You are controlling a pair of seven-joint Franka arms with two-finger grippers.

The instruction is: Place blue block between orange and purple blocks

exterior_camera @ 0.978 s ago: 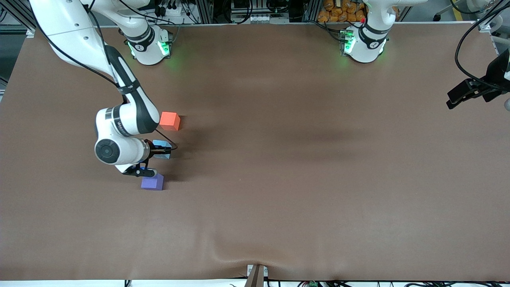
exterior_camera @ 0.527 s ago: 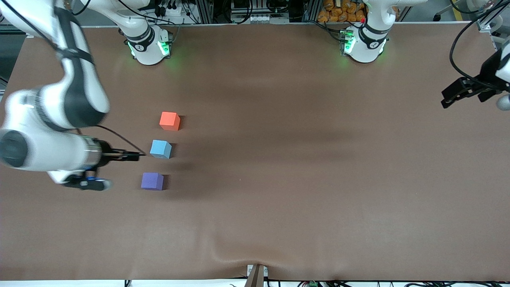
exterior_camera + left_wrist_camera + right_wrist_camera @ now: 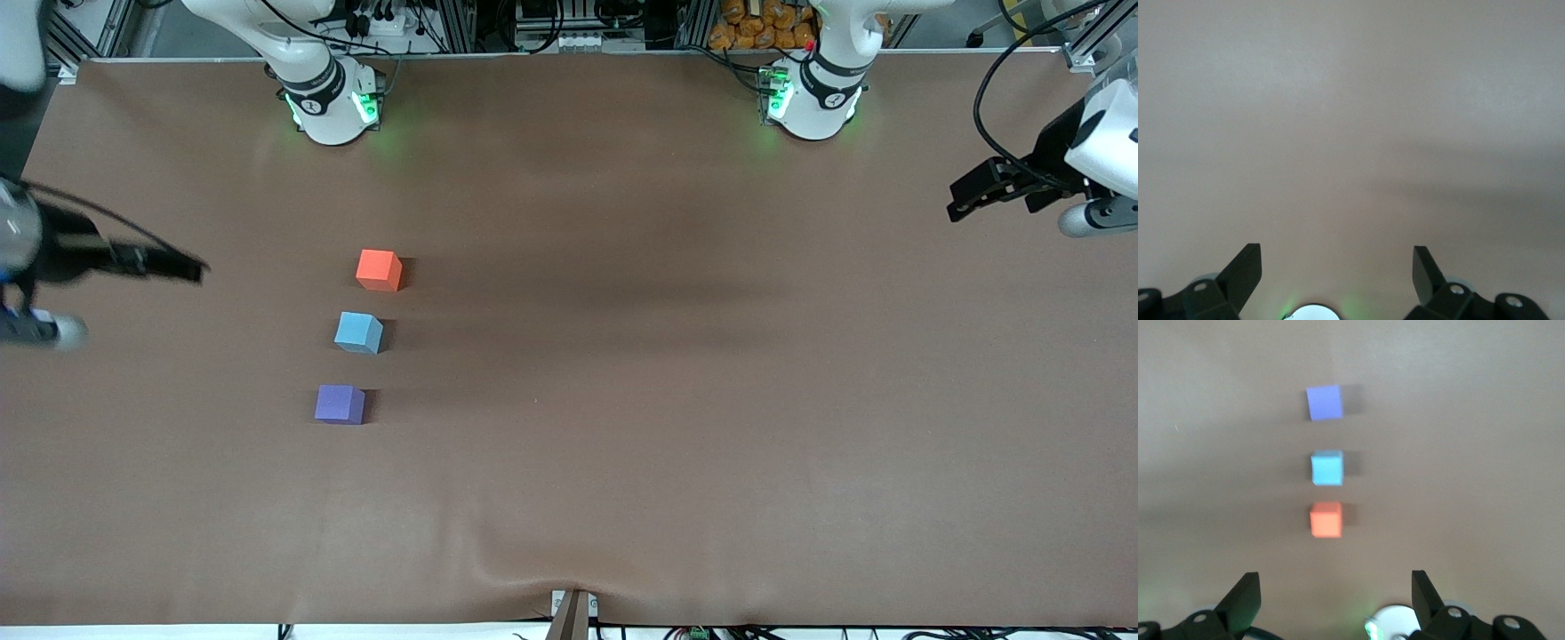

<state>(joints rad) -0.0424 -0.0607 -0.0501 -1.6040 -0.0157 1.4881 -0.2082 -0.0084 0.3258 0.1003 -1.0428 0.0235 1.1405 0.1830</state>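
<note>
The blue block (image 3: 358, 332) rests on the brown desk (image 3: 676, 382), in the half toward the right arm's end, about midway between the edge by the robot bases and the edge nearest the front camera. It sits in a slightly slanted row between the orange block (image 3: 379, 269), which lies farther from the front camera, and the purple block (image 3: 340, 404), which lies nearer; none of the three touch. The right gripper (image 3: 182, 267) is in the air over the desk's edge at the right arm's end, its fingers (image 3: 1243, 597) spread wide and empty. The left gripper (image 3: 965, 197) is over the edge at the left arm's end, its fingers (image 3: 1245, 267) also wide apart, holding nothing.
</note>
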